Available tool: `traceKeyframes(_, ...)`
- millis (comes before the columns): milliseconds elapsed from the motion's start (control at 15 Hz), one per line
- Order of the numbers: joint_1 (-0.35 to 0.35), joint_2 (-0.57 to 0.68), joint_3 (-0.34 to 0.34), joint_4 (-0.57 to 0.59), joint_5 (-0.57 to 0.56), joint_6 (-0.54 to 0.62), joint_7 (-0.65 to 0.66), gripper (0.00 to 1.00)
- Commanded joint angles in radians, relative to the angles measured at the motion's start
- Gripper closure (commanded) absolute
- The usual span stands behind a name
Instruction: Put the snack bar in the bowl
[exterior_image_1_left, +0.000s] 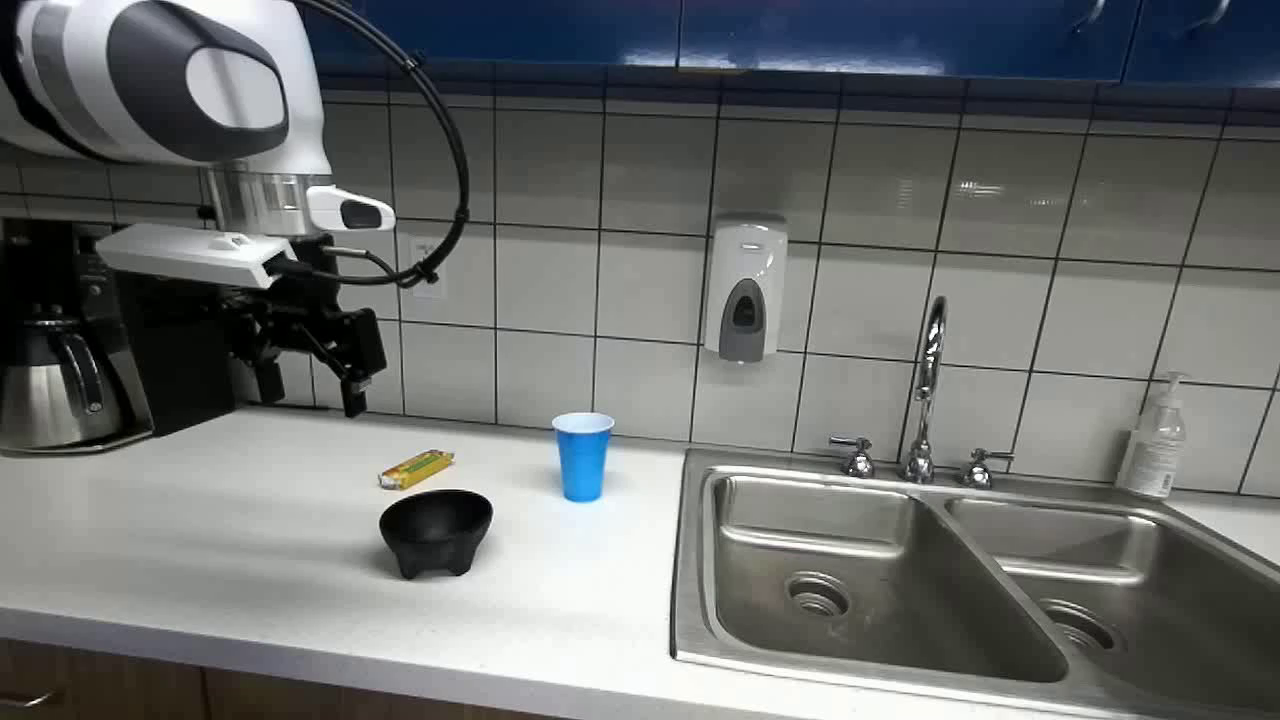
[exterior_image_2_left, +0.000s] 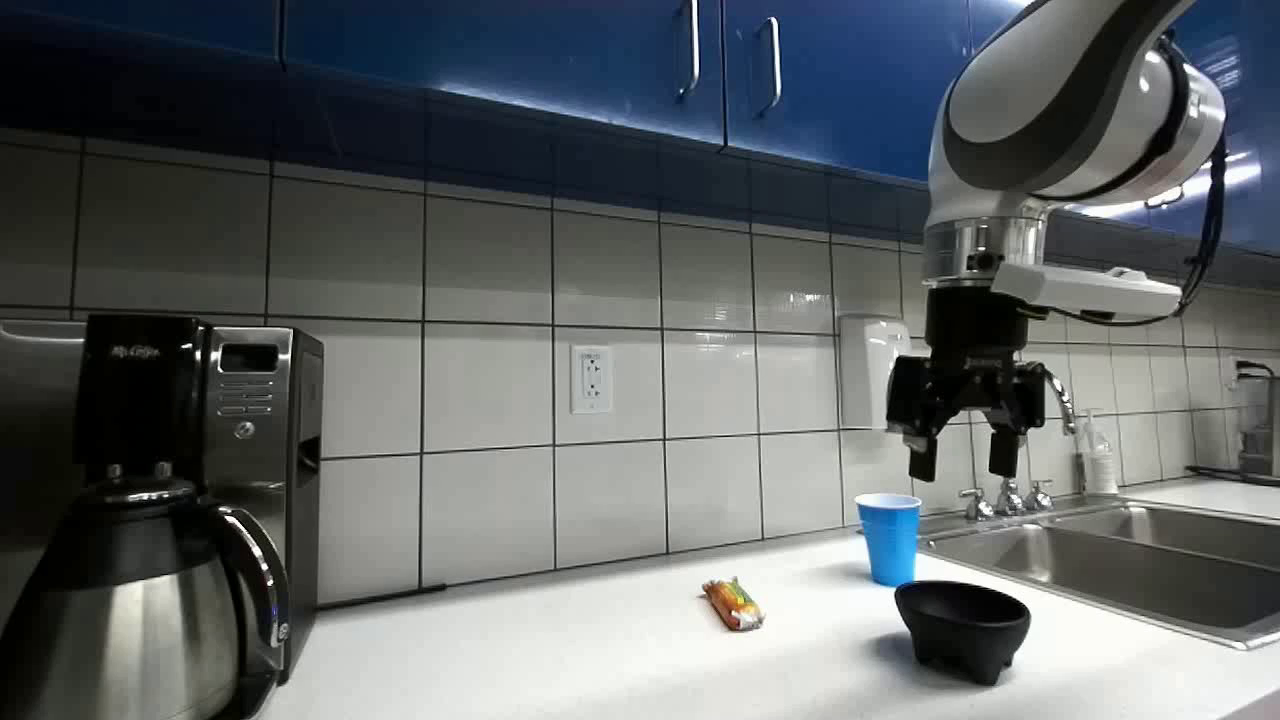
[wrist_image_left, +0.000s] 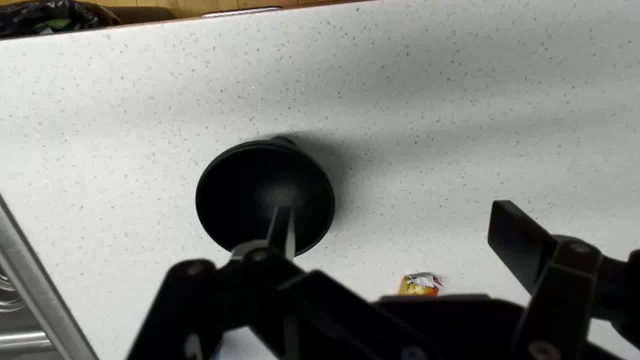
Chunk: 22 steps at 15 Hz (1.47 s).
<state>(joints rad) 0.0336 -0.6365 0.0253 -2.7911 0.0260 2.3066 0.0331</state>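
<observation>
The yellow-gold wrapped snack bar lies flat on the white counter in both exterior views. In the wrist view only one end of the snack bar shows; the gripper body hides the rest. The black bowl stands upright on short feet beside the bar in both exterior views. The wrist view shows the bowl from above, dark inside, with a finger overlapping its rim in the picture. My gripper is open and empty, well above the counter, with its fingers pointing down.
A blue cup stands upright near the bowl. A double metal sink with a faucet lies beyond the cup. A coffee maker with a steel carafe stands at the opposite end. A tiled wall backs the counter under blue cabinets.
</observation>
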Motion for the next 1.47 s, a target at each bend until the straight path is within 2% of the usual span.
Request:
traceKeyframes(0, -0.001, 0.001, 0.001, 0.002, 0.001, -0.003, -0.001, 0.0)
traceKeyframes(533, -0.001, 0.002, 0.001, 0.002, 0.001, -0.003, -0.001, 0.0)
traceKeyframes(600, 0.001, 0.016, 0.016, 0.002, 0.007, 0.029, 0.026, 0.0)
traceKeyframes(867, 0.011, 0.069, 0.121, 0.003, 0.003, 0.248, 0.179, 0.0)
traceKeyframes(1000, -0.004, 0.112, 0.188, 0.013, -0.023, 0.338, 0.259, 0.0)
traceKeyframes(1200, -0.042, 0.186, 0.27, 0.034, -0.063, 0.429, 0.36, 0.0)
traceKeyframes(1400, -0.098, 0.261, 0.325, 0.064, -0.12, 0.48, 0.439, 0.0)
